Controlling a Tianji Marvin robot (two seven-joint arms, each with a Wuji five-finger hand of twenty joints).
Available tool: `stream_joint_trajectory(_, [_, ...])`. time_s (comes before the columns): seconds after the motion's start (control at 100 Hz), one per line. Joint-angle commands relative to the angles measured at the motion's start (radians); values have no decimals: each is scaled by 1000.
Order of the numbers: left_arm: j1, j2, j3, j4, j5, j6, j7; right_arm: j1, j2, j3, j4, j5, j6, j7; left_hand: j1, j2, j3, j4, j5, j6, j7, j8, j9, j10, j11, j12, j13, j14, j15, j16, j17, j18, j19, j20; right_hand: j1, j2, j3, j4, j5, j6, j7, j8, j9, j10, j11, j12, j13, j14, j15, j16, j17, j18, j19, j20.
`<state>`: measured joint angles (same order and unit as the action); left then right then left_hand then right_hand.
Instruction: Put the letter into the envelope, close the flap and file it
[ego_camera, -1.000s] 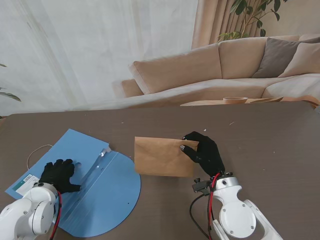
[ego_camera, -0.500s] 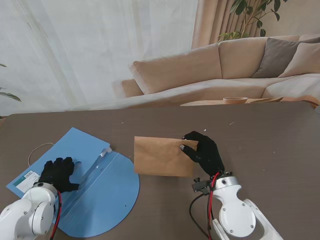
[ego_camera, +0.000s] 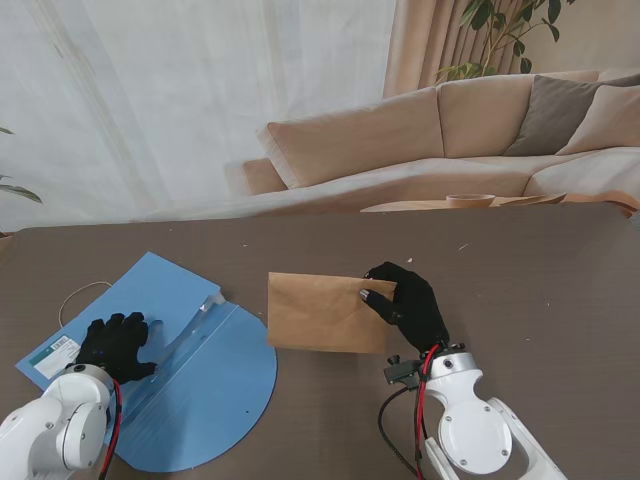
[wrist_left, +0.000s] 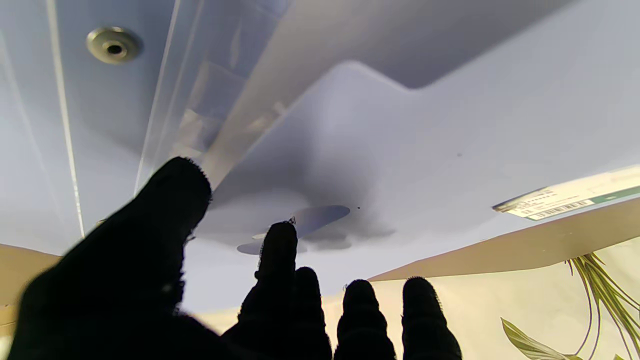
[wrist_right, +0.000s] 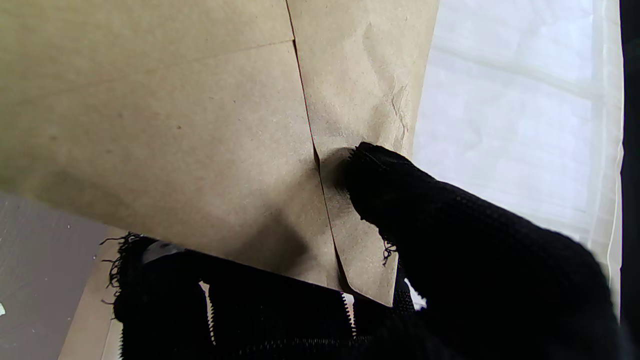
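Beyond the dark brown wooden table, a quiet sitting room.

A long beige fabric sofa runs along the table's far side, with a grey-brown cushion and a beige one propped at its right end. A sheer white curtain hangs behind the sofa to the left, and a beige drape falls behind its middle. A leafy green houseplant rises behind the sofa's right half. A tan roll of tape sits just past the table's far edge.

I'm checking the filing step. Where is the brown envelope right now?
In the stand view, the brown envelope is held up above mid-table, pinched at its right end by the right hand, just right of the open blue folder.
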<state>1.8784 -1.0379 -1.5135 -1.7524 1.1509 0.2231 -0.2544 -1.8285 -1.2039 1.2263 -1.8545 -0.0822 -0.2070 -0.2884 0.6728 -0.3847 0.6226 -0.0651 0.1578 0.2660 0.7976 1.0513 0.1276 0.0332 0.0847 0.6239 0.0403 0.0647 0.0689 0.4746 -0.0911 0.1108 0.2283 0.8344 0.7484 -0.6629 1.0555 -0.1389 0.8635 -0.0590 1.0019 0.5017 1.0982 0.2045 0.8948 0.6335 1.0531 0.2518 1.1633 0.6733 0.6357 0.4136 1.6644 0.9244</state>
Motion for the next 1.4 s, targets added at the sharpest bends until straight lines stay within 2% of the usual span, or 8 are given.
stream_joint_trajectory(0.0, [7, -5, -1, -9, 3, 0, -16, -4, -4, -3, -1, 4, -4, 17, 39, 40, 39, 31, 20, 17, -61, -58, -14, -44, -15, -27, -6, -7, -8, -19, -8, 6, -16, 2, 57, 21, 31, 35, 39, -37, 47, 44, 17, 0, 27, 2, 21, 3, 34, 19, 1, -5, 45, 23])
stream_joint_trajectory(0.15, [10, -5, -2, -12, 7, 3, -18, -3, -4, -4, -1, 6, -4, 17, 37, 39, 23, 28, 37, 6, -182, -201, -11, -49, -26, -83, -5, -9, -12, -37, -7, 4, -21, -13, 57, 20, 33, 35, 39, -40, 47, 45, 17, 1, 29, 2, 20, 3, 36, 20, 1, -5, 45, 24])
stream_joint_trajectory(0.33, [15, -5, -5, -14, 11, 7, -24, -3, -4, -4, 0, 6, -6, 17, 28, 35, -42, 17, 147, 17, -463, -547, -8, -53, -52, -236, -4, -12, -21, -82, -3, 2, -33, -52, 56, 19, 35, 36, 40, -38, 49, 46, 17, 2, 31, 3, 20, 4, 38, 20, -1, -4, 45, 25])
stream_joint_trajectory(0.47, [16, -5, -4, -15, 10, 12, -33, -3, -4, -4, 0, 6, -7, 17, 22, 30, -64, 11, 256, 25, -478, -590, -7, -50, -49, -251, -4, -13, -26, -94, -2, -1, -37, -62, 55, 18, 36, 37, 40, -38, 49, 47, 18, 3, 33, 3, 20, 4, 39, 21, -1, -4, 45, 25])
stream_joint_trajectory(0.69, [17, -5, 0, -14, 3, 16, -33, -3, -4, -4, 0, 7, -7, 16, 52, 32, -42, 10, 349, 23, -113, -309, -14, -41, -8, -76, -4, -15, -16, -79, -2, -5, -29, -65, 54, 18, 38, 38, 40, -38, 49, 47, 16, 3, 34, 4, 19, 3, 41, 21, -1, -4, 45, 26])
stream_joint_trajectory(0.89, [16, -5, -1, -16, 2, 17, -37, -3, -4, -4, 1, 9, -7, 16, 59, 3, -55, -11, 200, 28, 175, 51, -21, -27, 4, 22, -4, -18, -17, -71, -3, -5, -27, -56, 54, 17, 40, 38, 40, -38, 49, 48, 14, 3, 36, 5, 17, 4, 42, 22, -1, -4, 45, 27])
stream_joint_trajectory(0.96, [17, -4, -3, -18, 1, 16, -41, -2, -4, -4, 2, 9, -7, 17, 17, 6, -42, 6, 170, 28, 198, 90, -22, -27, 4, 45, -4, -19, -19, -75, -3, -4, -29, -58, 54, 18, 40, 39, 40, -37, 49, 48, 14, 3, 37, 5, 15, 4, 43, 22, -2, -4, 44, 27])
stream_joint_trajectory(1.39, [16, 1, -5, -24, 34, -1, -92, 1, -4, -6, 4, 11, -6, 19, -204, -114, 21, -70, -54, 15, 289, 293, -20, -47, 1, 53, -3, -24, -28, -126, 2, 0, -46, -106, 52, 16, 43, 40, 39, -37, 50, 50, 13, 2, 39, 4, 14, 5, 44, 22, -5, -5, 44, 29])
